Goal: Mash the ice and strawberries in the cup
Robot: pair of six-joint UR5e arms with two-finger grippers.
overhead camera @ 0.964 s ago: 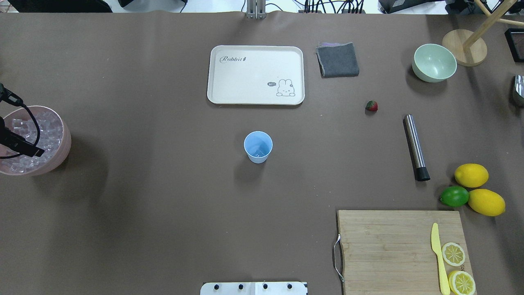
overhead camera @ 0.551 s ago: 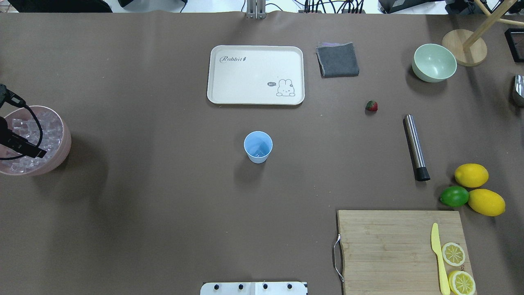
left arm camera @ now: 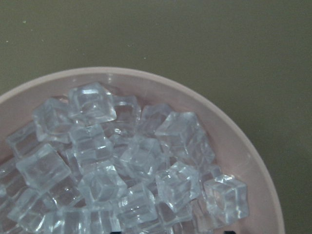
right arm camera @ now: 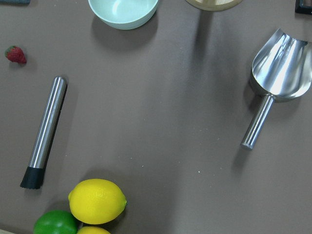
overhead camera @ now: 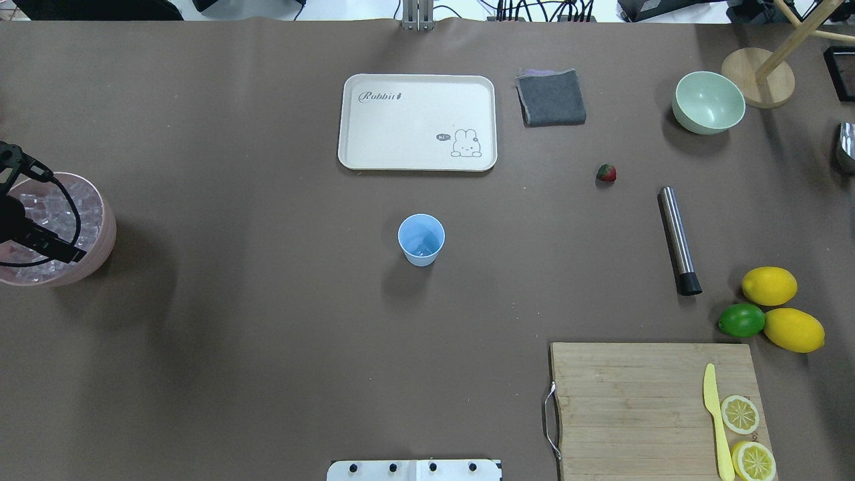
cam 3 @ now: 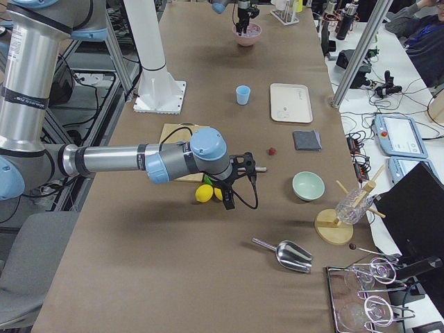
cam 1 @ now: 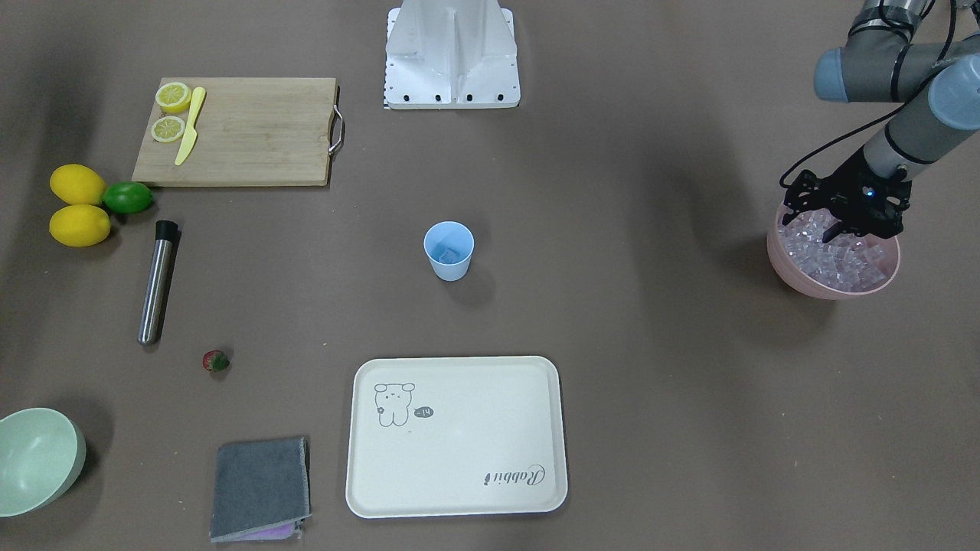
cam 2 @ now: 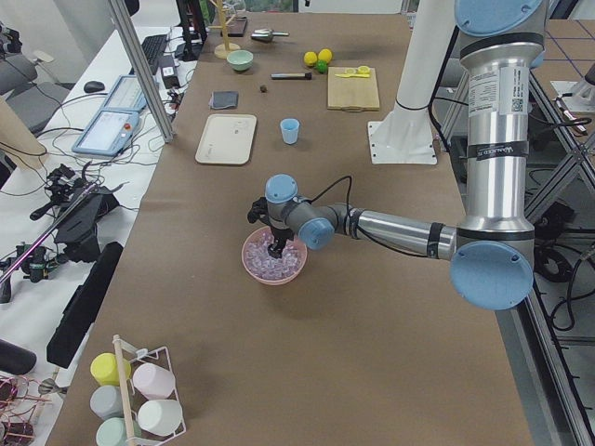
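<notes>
Ice (left arm camera: 102,185) in bowl (cam 1: 811,283) is slick: left gripper (cam 1: 836,228), whose jaws are open, though whether they are moving I cannot tell, may drop 1 cube before cup (cam 1: 449,250).

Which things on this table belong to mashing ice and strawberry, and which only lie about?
For the job: ice, pink bowl, cup, strawberry, metal rod (likely the masher).
Lying about: tray, grey cloth, green bowl, lemons, lime, cutting board, yellow knife, scoop.
</notes>
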